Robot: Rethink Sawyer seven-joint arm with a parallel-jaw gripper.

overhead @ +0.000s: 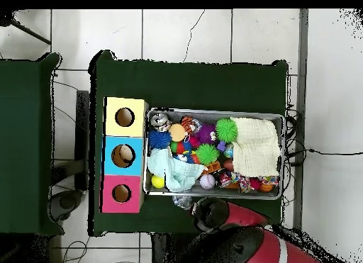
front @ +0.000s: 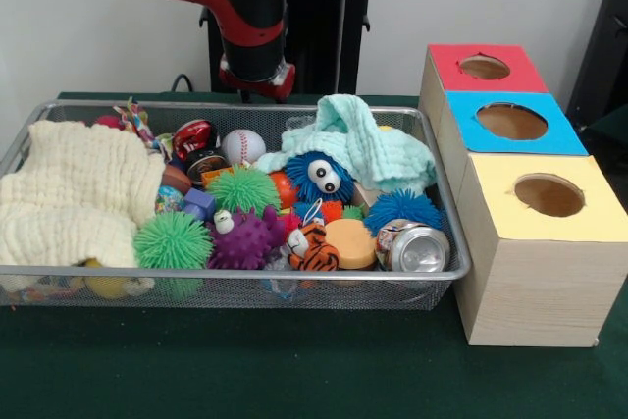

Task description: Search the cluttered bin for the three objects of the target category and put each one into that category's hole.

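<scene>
The tool [front: 257,80], its finger state impossible to tell, hangs over the bin's [front: 440,205] robot-side rim, so the bin's clutter lies just beyond it, away from the pedestal.

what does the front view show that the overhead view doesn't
Only the front view shows the boxes' pale wooden sides and the googly eye on the blue fuzzy toy. Only the overhead view shows the tiled floor around the table. Both show the bin, its yellow cloth, the mint cloth, the can and three holes.
</scene>
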